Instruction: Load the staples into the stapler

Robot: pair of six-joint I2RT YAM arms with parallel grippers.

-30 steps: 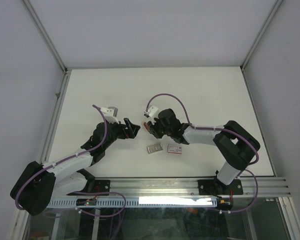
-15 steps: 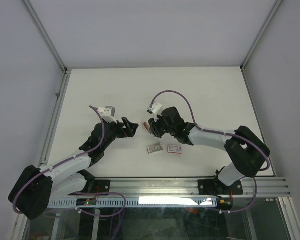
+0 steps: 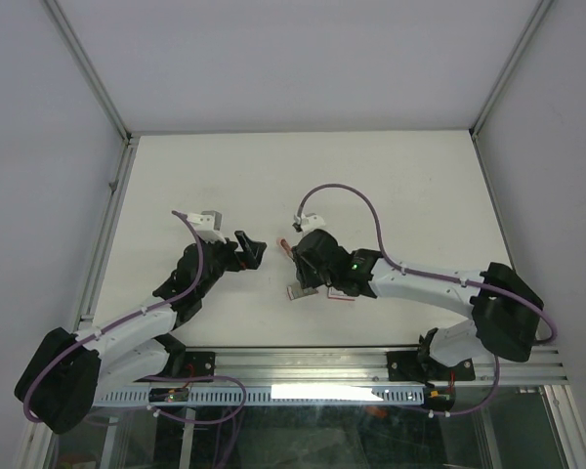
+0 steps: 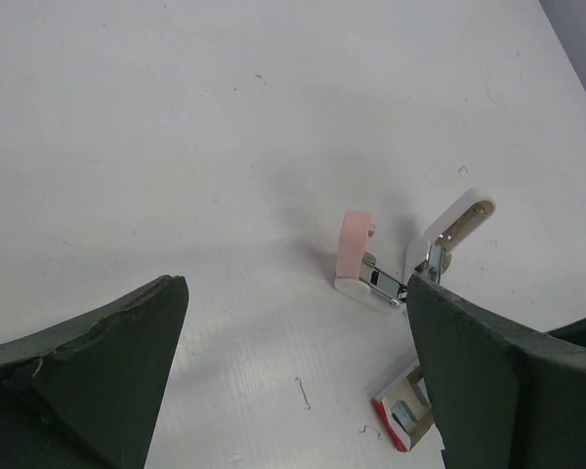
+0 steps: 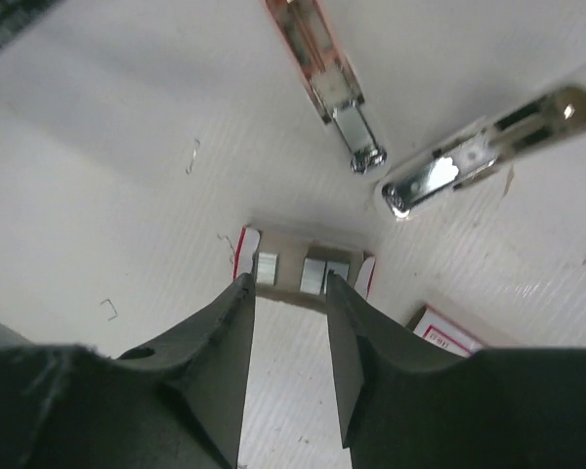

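The white counter holds all the items about halfway across its width, closer to the near edge than the far one. The left arm's fingers are spread wide and released, holding nothing, and hang above the counter just left of the staplers. Two staplers lie hinged open, one pink and one white. The right arm's fingers point down at the staple tray. They are parted with only bare counter between them, and their tips hover above the tray. The grey tray lies just nearward of the staplers, with silvery staple strips inside. The red-labelled staple box lies just right of the tray. A few loose staples are scattered nearby.
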